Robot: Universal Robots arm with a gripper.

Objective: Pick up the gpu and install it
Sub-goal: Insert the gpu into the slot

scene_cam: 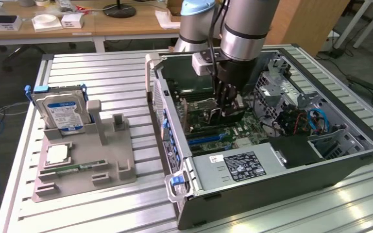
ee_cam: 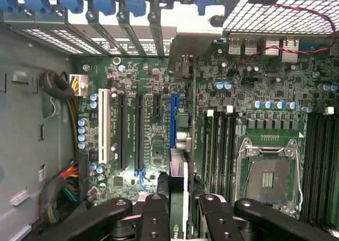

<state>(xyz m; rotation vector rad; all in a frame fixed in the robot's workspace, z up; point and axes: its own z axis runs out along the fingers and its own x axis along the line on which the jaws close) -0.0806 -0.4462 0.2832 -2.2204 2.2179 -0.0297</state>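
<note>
We see the arm [scene_cam: 248,29] reaching straight down from above into the open computer case [scene_cam: 277,160], its wrist vertical and its gripper [scene_cam: 228,112] lowered deep inside, just over the motherboard [scene_cam: 238,131]. In the wrist view the gripper [ee_cam: 177,201] points down at the board, its two black fingers [ee_cam: 155,209] standing close on either side of a thin card held on edge between them; this is the gpu [ee_cam: 178,198], clamped in the pincer, with its dark face and pale edge running away from the camera toward the blue expansion slot [ee_cam: 173,122]. The card's far end lies just above that slot, beside the black slots [ee_cam: 139,130] and a white slot [ee_cam: 104,125], and we cannot tell whether it is touching the slot or hovering just over it. The empty processor socket [ee_cam: 267,172] sits to one side of the gripper. In the exterior view, to the case's left on the slatted table [scene_cam: 95,73], a grey fixture [scene_cam: 86,165] carries a hard drive [scene_cam: 61,112] standing upright with a blue label, a processor chip [scene_cam: 57,154] lying flat, and a narrow green memory stick [scene_cam: 76,168].
</note>
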